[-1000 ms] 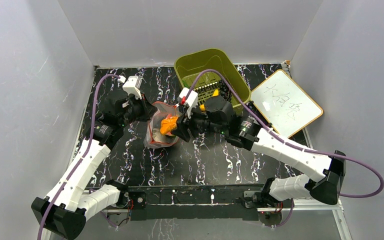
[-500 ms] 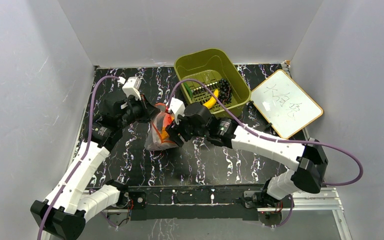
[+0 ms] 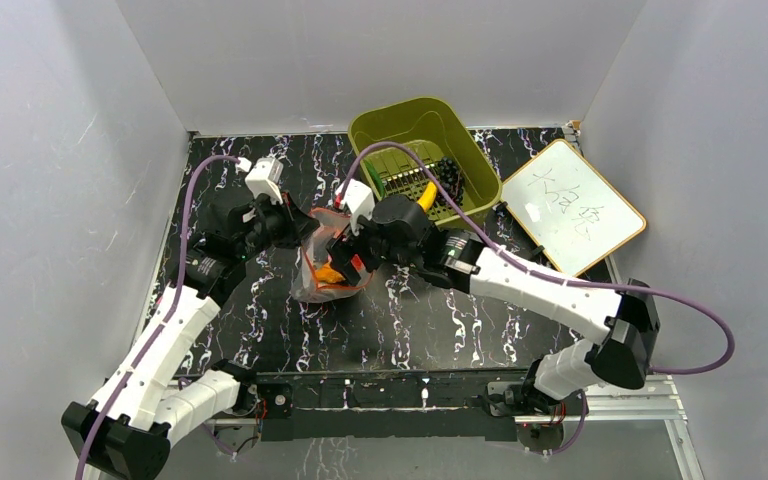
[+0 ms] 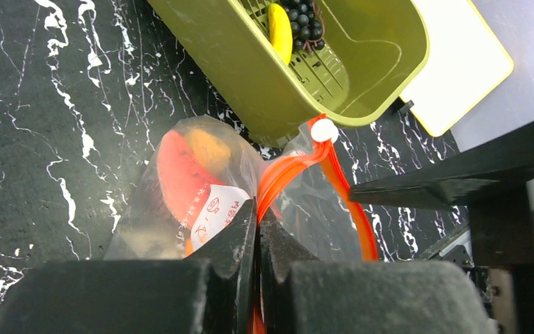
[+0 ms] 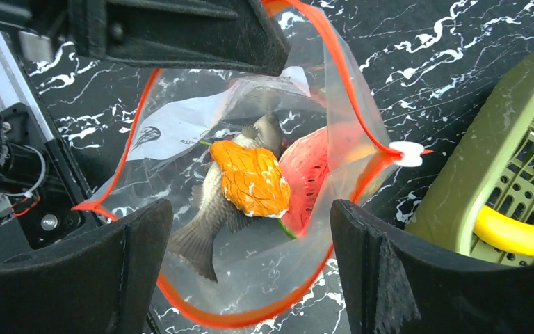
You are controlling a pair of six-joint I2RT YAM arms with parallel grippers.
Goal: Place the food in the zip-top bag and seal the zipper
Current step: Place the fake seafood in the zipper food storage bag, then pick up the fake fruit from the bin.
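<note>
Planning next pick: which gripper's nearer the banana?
Right. The right gripper hangs open over the bag mouth, toward the banana; the left gripper pinches the bag's far rim.

The zip-top bag (image 3: 322, 276) hangs from the left gripper, left of the basket (image 3: 401, 111). The banana (image 3: 424, 197) and grapes (image 3: 448, 177) sit in the basket.

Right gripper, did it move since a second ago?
Yes. The right gripper has shifted left in the top view, away from the green basket: its wrist covered the basket's front before, and now more of the banana inside shows.
</note>
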